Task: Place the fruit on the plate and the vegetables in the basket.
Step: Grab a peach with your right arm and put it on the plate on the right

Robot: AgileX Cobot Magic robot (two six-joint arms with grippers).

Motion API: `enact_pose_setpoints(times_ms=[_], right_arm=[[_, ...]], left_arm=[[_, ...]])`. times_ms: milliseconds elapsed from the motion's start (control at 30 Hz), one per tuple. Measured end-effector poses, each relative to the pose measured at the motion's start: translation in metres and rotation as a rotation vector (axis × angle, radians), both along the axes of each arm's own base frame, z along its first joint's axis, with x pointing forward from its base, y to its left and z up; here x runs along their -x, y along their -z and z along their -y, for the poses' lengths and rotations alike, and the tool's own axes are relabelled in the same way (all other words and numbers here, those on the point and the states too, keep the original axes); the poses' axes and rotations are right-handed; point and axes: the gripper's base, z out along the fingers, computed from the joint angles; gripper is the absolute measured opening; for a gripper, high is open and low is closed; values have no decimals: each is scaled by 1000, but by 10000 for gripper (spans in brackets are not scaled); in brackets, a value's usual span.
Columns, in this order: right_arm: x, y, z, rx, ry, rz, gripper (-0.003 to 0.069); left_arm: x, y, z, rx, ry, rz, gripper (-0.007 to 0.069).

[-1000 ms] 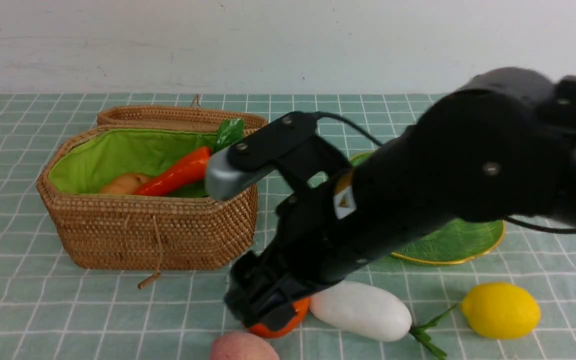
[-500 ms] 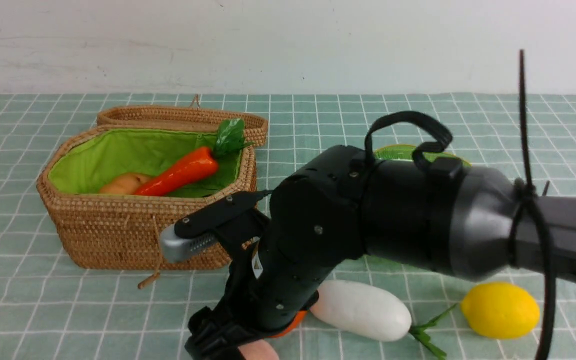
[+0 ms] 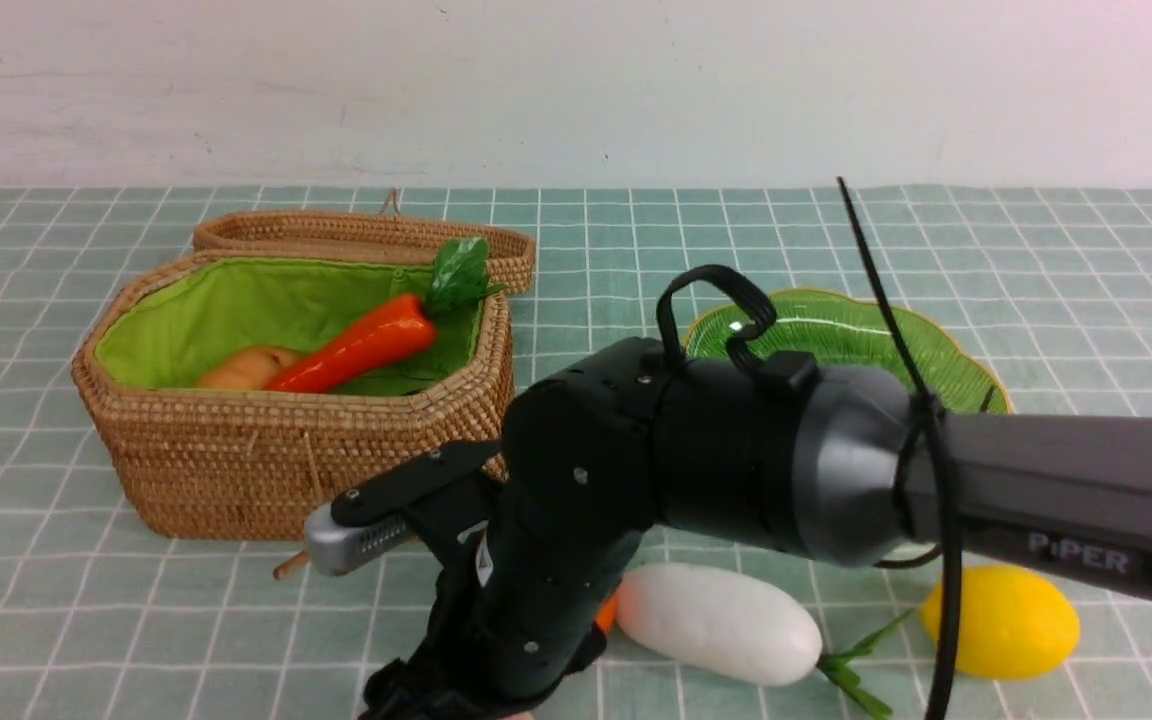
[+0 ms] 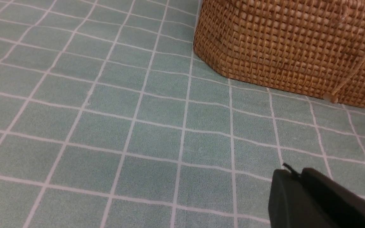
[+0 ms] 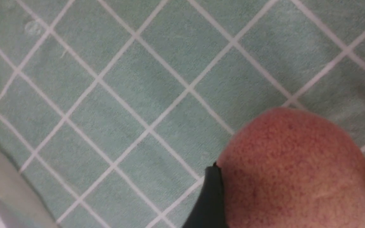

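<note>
Right end effector (image 5: pixel 296 180) is straddling the fuzzy peach (image 5: pixel 293 152), which sits on the desk (image 3: pixel 86 620). One finger (image 5: pixel 211 196) is right up against it, but I honestly can't tell if it's clamped or just spread around it. Left end effector (image 4: pixel 296 180) is clenched on nothing, near the basket (image 3: pixel 316 460) with the carrot (image 3: pixel 356 345) inside. Radish (image 3: pixel 716 620) and lemon (image 3: pixel 1001 620) lie in front of the plate (image 3: pixel 836 330).

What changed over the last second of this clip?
The right arm swung from the persimmon toward the camera and down. Its jaws now straddle the peach, though whether they grip it is unclear. More of the plate shows. The basket, carrot, radish and lemon stayed put.
</note>
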Motion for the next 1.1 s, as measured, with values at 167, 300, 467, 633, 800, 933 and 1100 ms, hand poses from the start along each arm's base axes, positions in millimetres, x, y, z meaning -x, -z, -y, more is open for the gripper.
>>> enact_pose_setpoints(times_ms=[167, 300, 467, 633, 800, 933, 1100], right_arm=[[4, -11, -8, -10, -48, -64, 600], [0, -24, -13, -41, -57, -36, 600], [-4, -37, -16, -56, -68, 10, 600], [-16, -56, -17, -93, -59, 66, 600], [-49, -104, -11, -235, 19, 197, 600], [-75, -143, 1, -359, 96, 325, 600], [-105, -170, 32, -373, 174, 427, 600]], left_arm=[[0, 0, 0, 0, 0, 0, 39], [0, 0, 0, 0, 0, 0, 39], [0, 0, 0, 0, 0, 0, 39], [0, 0, 0, 0, 0, 0, 39], [0, 0, 0, 0, 0, 0, 39], [0, 0, 0, 0, 0, 0, 39], [0, 0, 0, 0, 0, 0, 44]])
